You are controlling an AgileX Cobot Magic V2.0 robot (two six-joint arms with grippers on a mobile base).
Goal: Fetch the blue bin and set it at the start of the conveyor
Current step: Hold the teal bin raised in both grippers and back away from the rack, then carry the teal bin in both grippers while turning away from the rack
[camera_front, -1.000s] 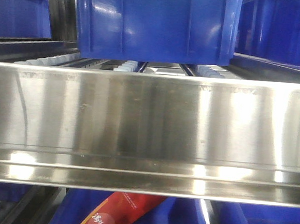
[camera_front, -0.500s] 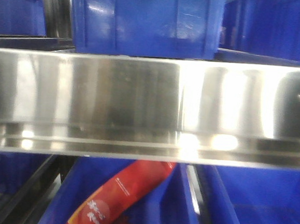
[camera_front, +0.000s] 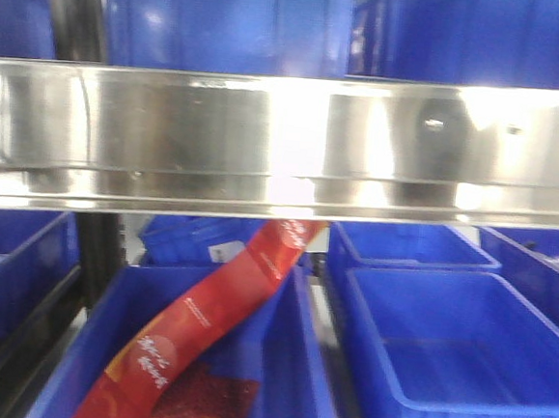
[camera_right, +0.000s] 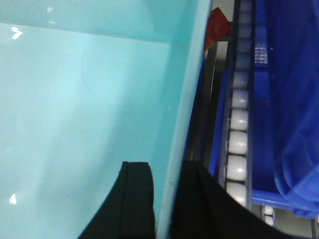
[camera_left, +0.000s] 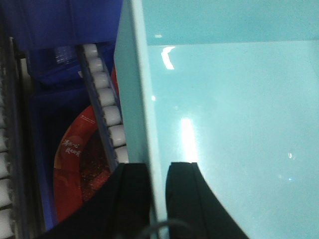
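Observation:
The blue bin (camera_left: 229, 109) is a pale turquoise tub that fills most of both wrist views. My left gripper (camera_left: 157, 167) is shut on its left wall, one black finger inside and one outside. On the opposite wall of the blue bin (camera_right: 84, 99) my right gripper (camera_right: 164, 167) is shut the same way, its fingers straddling the rim. The tub hangs over the rack between the two grippers. It does not show in the front view. The conveyor start is out of view.
A stainless-steel shelf rail (camera_front: 285, 142) crosses the front view, with dark blue bins above it and more below (camera_front: 461, 359). A red packet (camera_front: 202, 329) leans in the lower left bin. White roller tracks (camera_left: 107, 109) (camera_right: 238, 134) run beside the tub. A dark upright post (camera_front: 96, 262) stands at left.
In the front view the steel rail has risen and grown narrower, the upper dark blue bin has slid left, and the lower shelf's bins and red packet have come further into sight.

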